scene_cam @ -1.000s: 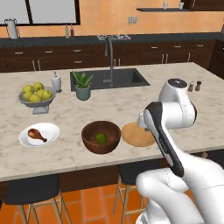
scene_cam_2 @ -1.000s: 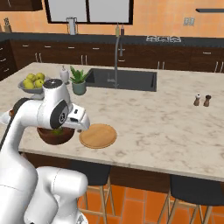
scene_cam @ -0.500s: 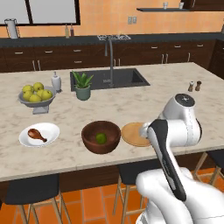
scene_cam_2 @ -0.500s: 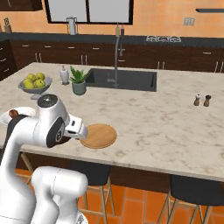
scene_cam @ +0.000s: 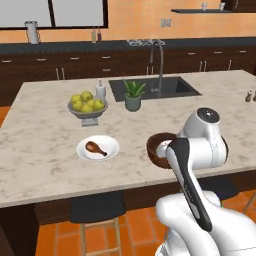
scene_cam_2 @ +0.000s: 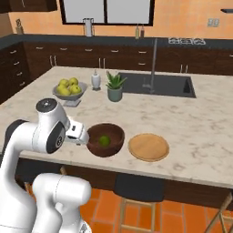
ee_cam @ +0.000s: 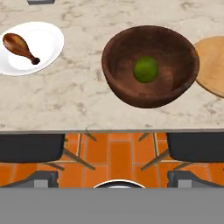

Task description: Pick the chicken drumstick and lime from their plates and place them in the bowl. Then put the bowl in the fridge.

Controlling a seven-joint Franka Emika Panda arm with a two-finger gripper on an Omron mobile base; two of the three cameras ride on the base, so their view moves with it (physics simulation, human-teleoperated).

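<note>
The gripper's jaws stand wide apart, holding nothing. Past the counter (ee_cam: 65, 105) edge, the lime (ee_cam: 145, 69) lies inside the bowl (ee_cam: 131, 87). The wooden plate (ee_cam: 214, 65) sits bare just beside it. The drumstick (ee_cam: 18, 47) rests on the white plate (ee_cam: 48, 39) across from it.
</note>
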